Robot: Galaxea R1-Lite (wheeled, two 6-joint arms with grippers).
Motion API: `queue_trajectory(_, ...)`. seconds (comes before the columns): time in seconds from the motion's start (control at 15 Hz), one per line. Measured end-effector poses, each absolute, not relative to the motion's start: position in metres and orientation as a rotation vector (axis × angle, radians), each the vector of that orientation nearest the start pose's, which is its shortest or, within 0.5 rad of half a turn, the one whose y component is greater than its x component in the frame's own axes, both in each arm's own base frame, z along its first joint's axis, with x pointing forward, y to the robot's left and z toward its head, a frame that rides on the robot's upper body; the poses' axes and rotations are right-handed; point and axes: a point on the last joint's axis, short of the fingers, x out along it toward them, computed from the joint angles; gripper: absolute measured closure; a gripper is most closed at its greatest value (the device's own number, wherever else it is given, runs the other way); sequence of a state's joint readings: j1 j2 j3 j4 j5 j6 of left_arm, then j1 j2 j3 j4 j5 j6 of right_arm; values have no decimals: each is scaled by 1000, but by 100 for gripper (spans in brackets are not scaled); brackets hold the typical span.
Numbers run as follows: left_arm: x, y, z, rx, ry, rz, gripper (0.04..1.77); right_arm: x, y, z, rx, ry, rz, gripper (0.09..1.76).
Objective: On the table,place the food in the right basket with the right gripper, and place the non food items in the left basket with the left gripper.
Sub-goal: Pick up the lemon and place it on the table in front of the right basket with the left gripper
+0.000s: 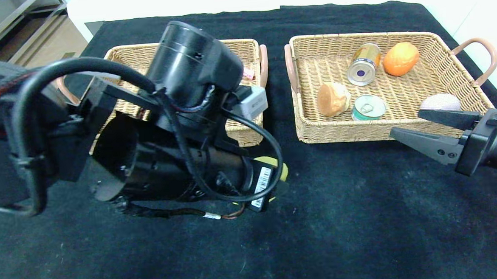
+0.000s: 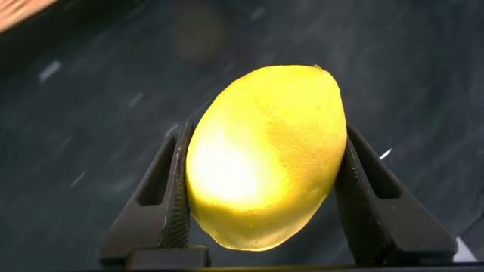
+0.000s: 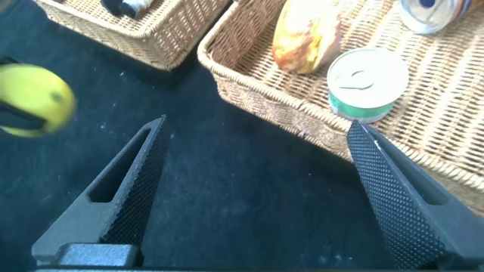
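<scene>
My left gripper (image 2: 268, 130) is shut on a yellow lemon-shaped thing (image 2: 265, 155), one finger pressed on each side, over the black cloth. In the head view my left arm hides most of it; only a yellow edge (image 1: 280, 166) shows, in front of the left basket (image 1: 248, 136). It also shows in the right wrist view (image 3: 34, 100). My right gripper (image 1: 405, 122) is open and empty, just in front of the right basket (image 1: 341, 132). It also shows in its own wrist view (image 3: 257, 128).
The right basket holds a gold can (image 1: 363, 64), an orange (image 1: 401, 58), a bread roll (image 1: 332, 99), a green tin (image 1: 369, 107) and a pale round thing (image 1: 440, 102). A small pink item (image 1: 249, 73) lies in the left basket. A black cloth (image 1: 346, 219) covers the table.
</scene>
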State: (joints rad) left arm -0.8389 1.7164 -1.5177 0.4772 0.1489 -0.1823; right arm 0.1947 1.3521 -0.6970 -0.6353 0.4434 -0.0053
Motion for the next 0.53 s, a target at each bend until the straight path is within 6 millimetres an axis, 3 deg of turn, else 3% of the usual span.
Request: queue_trajectory(0.53,233,-300,249,215,649,-611,70,206,40,258,-11,-38,596,14)
